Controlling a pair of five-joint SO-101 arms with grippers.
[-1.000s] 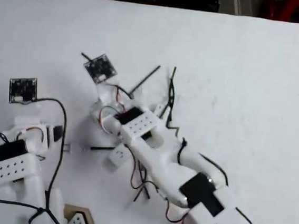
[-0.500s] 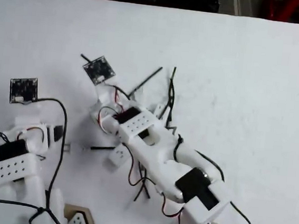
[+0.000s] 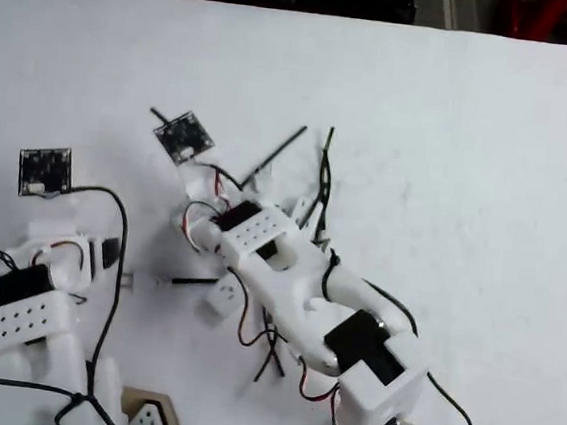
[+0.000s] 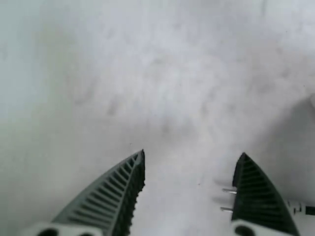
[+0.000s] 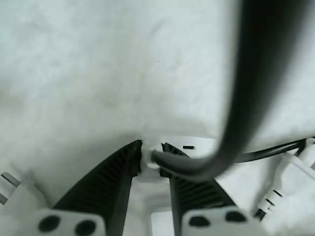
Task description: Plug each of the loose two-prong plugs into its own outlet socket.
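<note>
Two small black camera boards sit on my grippers over the white table, one (image 3: 44, 170) at the left and one (image 3: 183, 136) further right. My right gripper (image 3: 199, 177) sits just below the second board, shut on a white two-prong plug (image 5: 153, 156) whose black cable (image 5: 236, 123) arcs away over the fingers. My left gripper (image 4: 192, 155) stands open low over bare table, below the left board (image 3: 107, 252). Two metal prongs (image 4: 227, 199) of a loose white plug (image 3: 141, 282) poke out beside one of its fingers. Another white plug (image 3: 222, 293) lies under the right arm.
Black cables (image 3: 322, 176) and stiff black leads lie tangled around the right arm. A further white plug (image 5: 15, 191) lies by the right gripper. The table's far edge (image 3: 303, 11) runs along the top, with open surface to the right.
The right arm has swung a little to the left and back with its plug. The arm's camera board has moved slightly left. The left arm has stayed put.
</note>
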